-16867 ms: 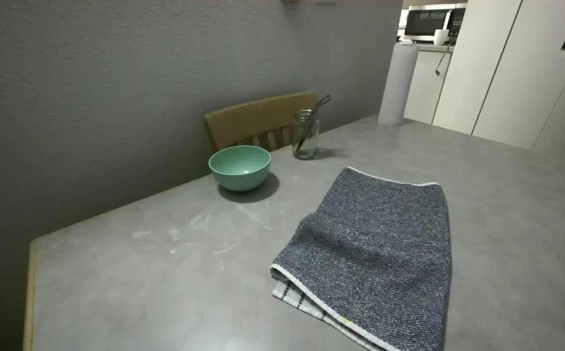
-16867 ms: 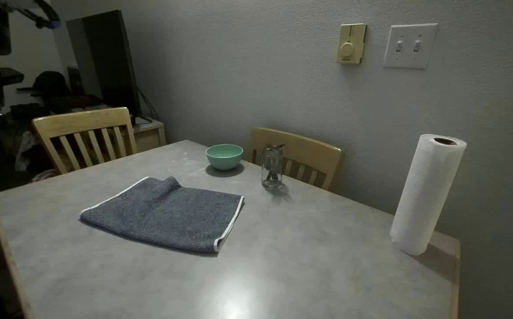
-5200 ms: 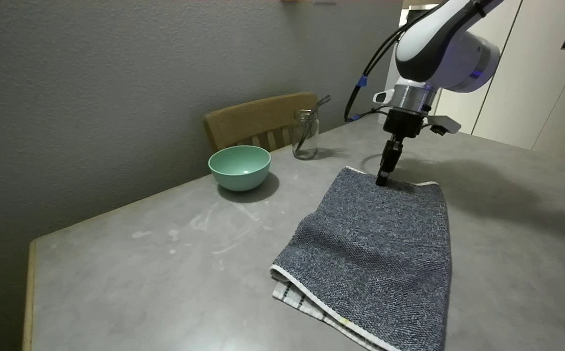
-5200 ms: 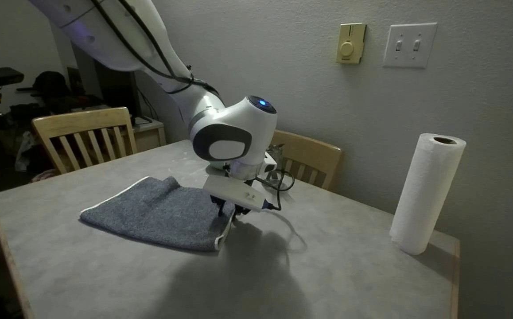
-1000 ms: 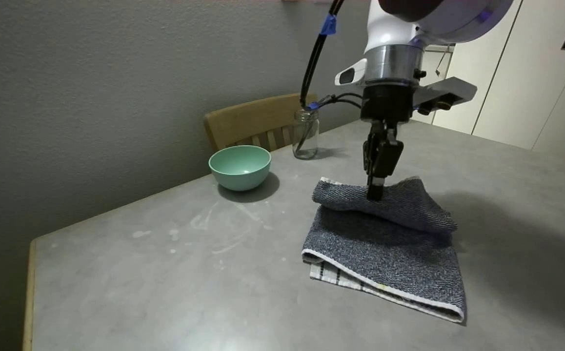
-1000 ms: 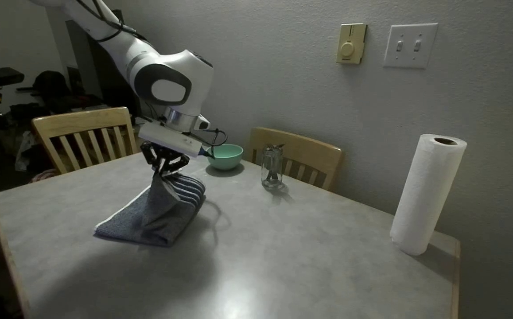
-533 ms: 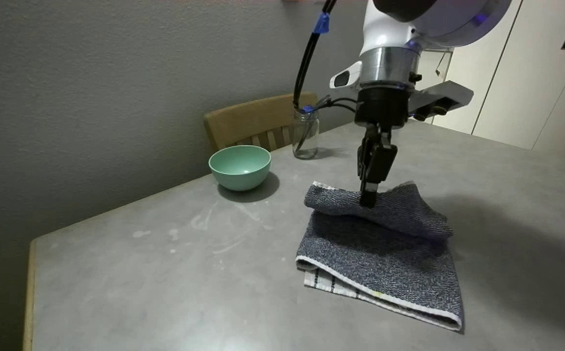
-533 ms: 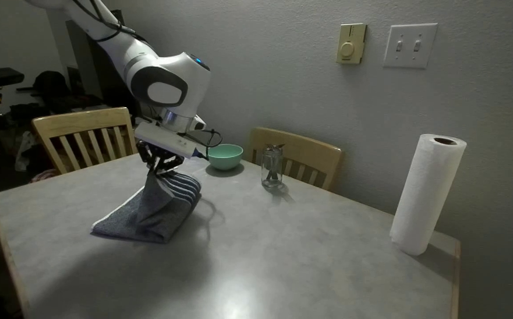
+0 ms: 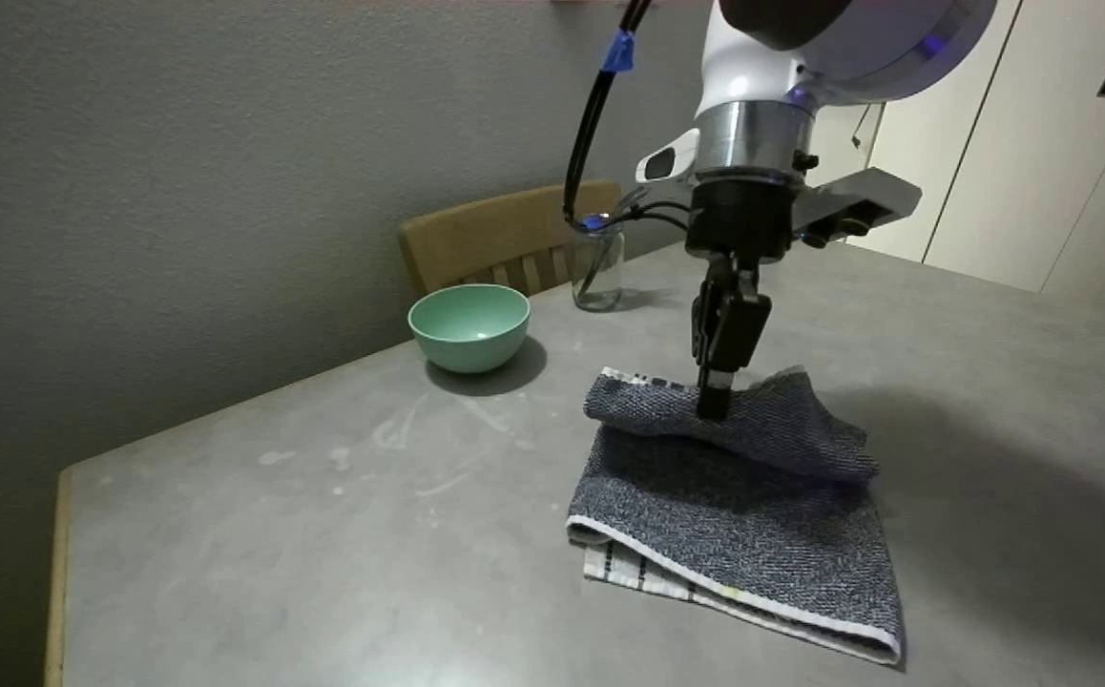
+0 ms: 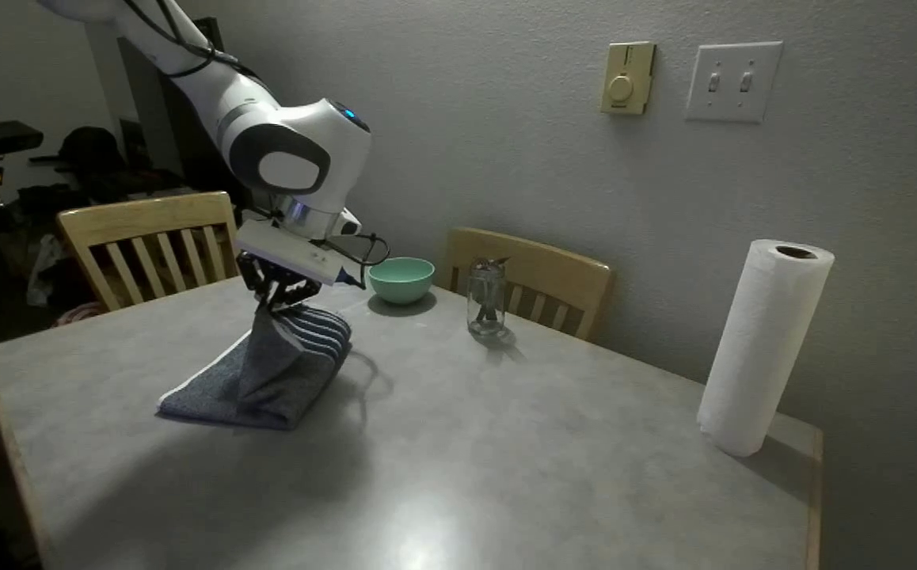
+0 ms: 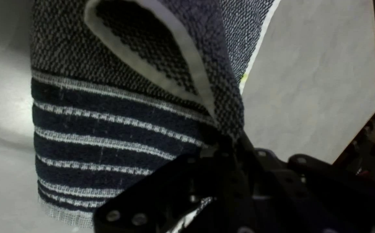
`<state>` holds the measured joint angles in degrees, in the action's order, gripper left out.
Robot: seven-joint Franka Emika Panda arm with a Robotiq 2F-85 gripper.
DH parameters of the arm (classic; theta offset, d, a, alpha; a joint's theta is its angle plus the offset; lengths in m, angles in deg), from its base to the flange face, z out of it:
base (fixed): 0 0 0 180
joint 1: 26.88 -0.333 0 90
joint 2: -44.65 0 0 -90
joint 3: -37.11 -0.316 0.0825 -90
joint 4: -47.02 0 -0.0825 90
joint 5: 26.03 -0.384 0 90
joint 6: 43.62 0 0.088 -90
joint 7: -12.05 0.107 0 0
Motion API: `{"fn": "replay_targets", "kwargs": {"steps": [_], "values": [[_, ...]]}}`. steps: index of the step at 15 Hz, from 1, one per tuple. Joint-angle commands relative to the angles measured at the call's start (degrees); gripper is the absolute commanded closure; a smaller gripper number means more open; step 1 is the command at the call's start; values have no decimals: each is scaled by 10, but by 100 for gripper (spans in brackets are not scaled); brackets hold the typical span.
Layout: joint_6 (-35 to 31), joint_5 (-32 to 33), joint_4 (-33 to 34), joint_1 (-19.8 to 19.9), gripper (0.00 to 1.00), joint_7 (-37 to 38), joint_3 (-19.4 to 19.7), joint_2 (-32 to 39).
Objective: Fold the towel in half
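Observation:
The dark grey towel (image 9: 748, 534) lies partly flat on the table, its white-hemmed near edge resting over a pale striped layer. Its opposite end is lifted and bunched into a peak, where my gripper (image 9: 713, 405) is shut on the cloth. In an exterior view the towel (image 10: 209, 396) rises steeply to the gripper (image 10: 270, 307), showing its striped band on one side. In the wrist view, the towel's dark-and-white stripes (image 11: 103, 139) hang beside a loop of pale hem that runs in between the fingertips of the gripper (image 11: 234, 142). The pinched cloth itself is mostly hidden in shadow.
A green bowl (image 9: 469, 329) and a glass jar (image 9: 598, 272) with utensils stand along the wall side of the table. A paper towel roll (image 10: 766, 348) stands upright near a table corner. Wooden chairs (image 10: 154, 237) are at the table edges.
Five seconds ago the gripper was at the flat towel's far edge; that end is now gripped and raised. Over the last second gripper and towel have slid together slightly, away from the paper roll.

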<state>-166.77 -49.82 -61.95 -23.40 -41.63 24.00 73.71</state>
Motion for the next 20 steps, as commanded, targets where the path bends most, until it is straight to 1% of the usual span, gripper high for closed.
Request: {"fn": "replay_targets", "kwargs": {"steps": [1, 7, 10, 11, 12, 13, 14, 15, 16, 19, 20], "values": [[10, -15, 12, 8, 98, -20, -5, 18], [24, -5, 31, 5, 98, -25, -6, 39], [53, 13, 57, -4, 98, -20, -4, 55], [66, 22, 67, -8, 92, -16, -3, 61], [78, 30, 78, -12, 89, -14, -1, 67], [91, 38, 89, -15, 89, -13, -1, 71], [102, 50, 99, -21, 64, -10, 0, 75], [112, 62, 110, -26, 63, -9, 1, 79], [126, 75, 120, -32, 57, -8, 1, 81], [155, 105, 145, -45, 35, -11, 0, 83], [160, 113, 151, -49, 30, -12, 0, 82]]}}
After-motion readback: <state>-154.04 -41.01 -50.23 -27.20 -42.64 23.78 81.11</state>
